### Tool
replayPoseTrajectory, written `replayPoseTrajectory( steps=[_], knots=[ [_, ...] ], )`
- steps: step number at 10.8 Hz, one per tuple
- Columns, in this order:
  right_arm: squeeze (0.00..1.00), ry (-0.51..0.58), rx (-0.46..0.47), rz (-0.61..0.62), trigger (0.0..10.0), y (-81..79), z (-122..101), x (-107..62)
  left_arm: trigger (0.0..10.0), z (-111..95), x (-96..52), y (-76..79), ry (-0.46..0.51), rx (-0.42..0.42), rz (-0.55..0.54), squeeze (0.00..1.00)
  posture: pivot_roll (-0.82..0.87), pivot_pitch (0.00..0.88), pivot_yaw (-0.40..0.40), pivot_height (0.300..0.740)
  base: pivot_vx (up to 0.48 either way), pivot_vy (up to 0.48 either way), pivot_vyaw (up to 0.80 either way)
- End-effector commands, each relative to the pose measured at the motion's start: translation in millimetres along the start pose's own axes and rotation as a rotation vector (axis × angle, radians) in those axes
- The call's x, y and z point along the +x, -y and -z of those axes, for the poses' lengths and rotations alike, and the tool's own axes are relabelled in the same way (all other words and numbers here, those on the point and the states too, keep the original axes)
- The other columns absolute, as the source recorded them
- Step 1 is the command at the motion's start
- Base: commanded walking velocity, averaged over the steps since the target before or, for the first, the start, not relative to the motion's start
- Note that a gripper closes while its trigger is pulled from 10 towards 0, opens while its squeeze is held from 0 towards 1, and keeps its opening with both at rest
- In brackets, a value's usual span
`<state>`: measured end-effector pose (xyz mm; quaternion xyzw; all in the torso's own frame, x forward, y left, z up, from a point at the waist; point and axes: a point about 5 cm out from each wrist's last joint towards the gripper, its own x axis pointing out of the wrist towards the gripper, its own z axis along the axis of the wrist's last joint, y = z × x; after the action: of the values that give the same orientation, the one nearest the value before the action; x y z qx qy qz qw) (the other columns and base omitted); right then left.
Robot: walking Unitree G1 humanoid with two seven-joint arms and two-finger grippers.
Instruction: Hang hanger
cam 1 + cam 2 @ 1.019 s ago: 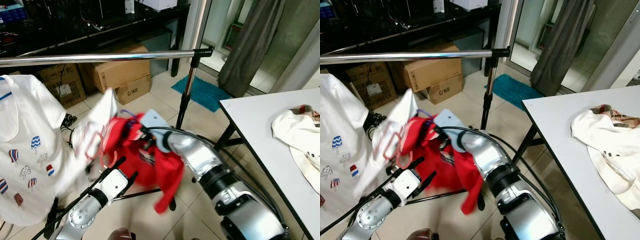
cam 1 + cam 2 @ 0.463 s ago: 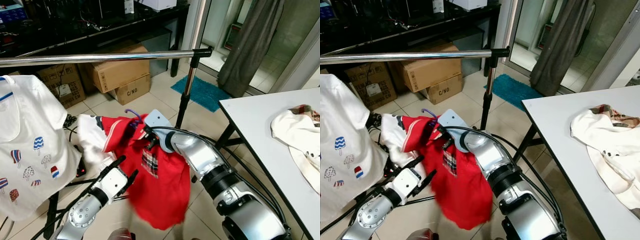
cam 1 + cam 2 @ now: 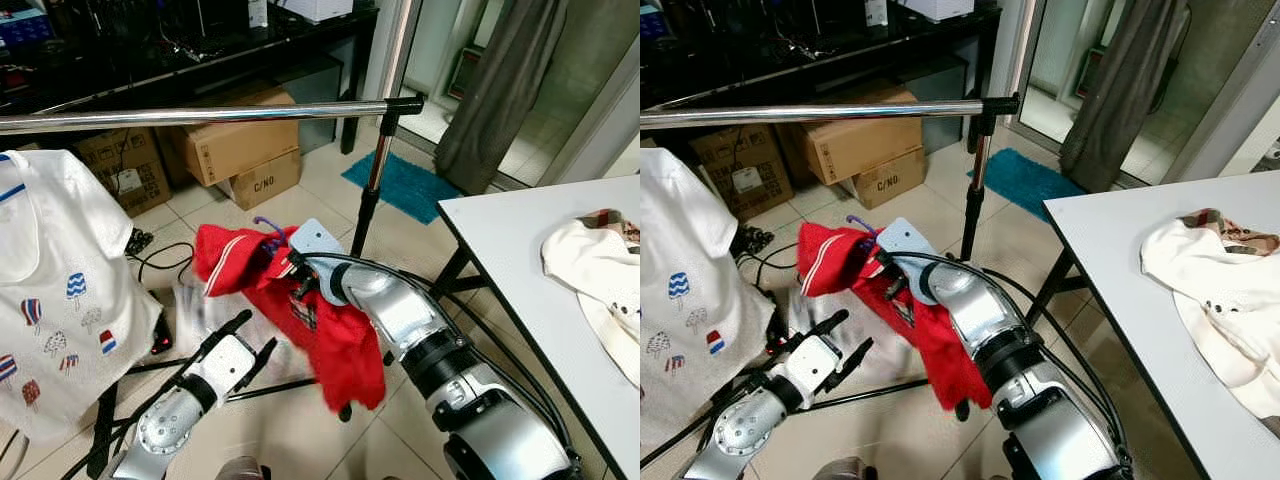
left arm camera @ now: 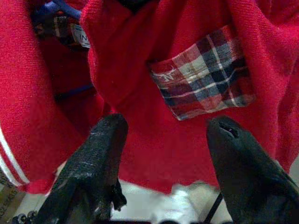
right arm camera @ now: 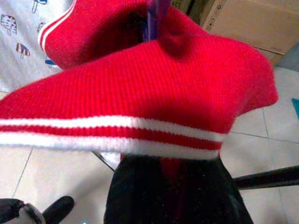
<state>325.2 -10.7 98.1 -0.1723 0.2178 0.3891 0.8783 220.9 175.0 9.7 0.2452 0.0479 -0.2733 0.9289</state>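
A red polo shirt (image 3: 320,320) with a plaid pocket (image 4: 203,77) hangs on a purple hanger (image 3: 268,230), below the chrome rail (image 3: 200,114). My right gripper (image 3: 293,278) is shut on the hanger at the shirt's collar, whose white stripes (image 5: 117,128) drape over its black fingers (image 5: 140,196). The hanger's hook sits well under the rail, apart from it. My left gripper (image 3: 257,333) is open, low and just left of the shirt's hem, its fingers (image 4: 100,149) spread and holding nothing. A white blurred cloth (image 3: 215,315) lies between the left gripper and the shirt.
A white printed shirt (image 3: 55,290) hangs at the rail's left. The rack's upright post (image 3: 372,180) stands just behind my right arm. Cardboard boxes (image 3: 240,145) sit behind, a teal mat (image 3: 405,185) beyond, and a white table (image 3: 520,260) with a cream garment (image 3: 600,270) on the right.
The red shirt went from bunched, to hanging long, to swung up toward the right. The white cloth beside it dropped lower. My left gripper stayed low.
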Motion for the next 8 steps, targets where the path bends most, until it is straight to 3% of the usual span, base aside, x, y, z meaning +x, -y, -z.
replayPoseTrajectory(
  steps=[1, 3, 6, 8],
  knots=[
    [0.00, 0.087, -0.006, 0.029, 10.0, 6.7, -21, -5.3, 10.0, -2, 0.9, 0.9, 0.005, 0.003, 0.010, 0.00, 0.16, 0.000, -0.041, 0.736, 0.000, 0.000, 0.00],
    [0.00, 0.116, 0.036, 0.073, 10.0, 13.7, -30, -7.9, 10.0, -3, 1.7, 0.7, 0.008, 0.003, 0.009, 0.00, 0.16, 0.000, -0.040, 0.736, 0.000, 0.000, 0.00],
    [0.00, 0.232, 0.178, 0.235, 10.0, 43.7, -77, -17.6, 10.0, -7, 5.2, -4.1, 0.021, 0.017, 0.004, 0.00, 0.16, 0.000, -0.043, 0.736, 0.000, 0.000, 0.00],
    [0.00, 0.253, 0.184, 0.266, 10.0, 49.9, -87, -19.0, 10.0, -12, 7.2, -8.2, 0.042, 0.034, -0.002, 0.00, 0.17, 0.000, -0.048, 0.736, 0.000, 0.000, 0.00]
  ],
)
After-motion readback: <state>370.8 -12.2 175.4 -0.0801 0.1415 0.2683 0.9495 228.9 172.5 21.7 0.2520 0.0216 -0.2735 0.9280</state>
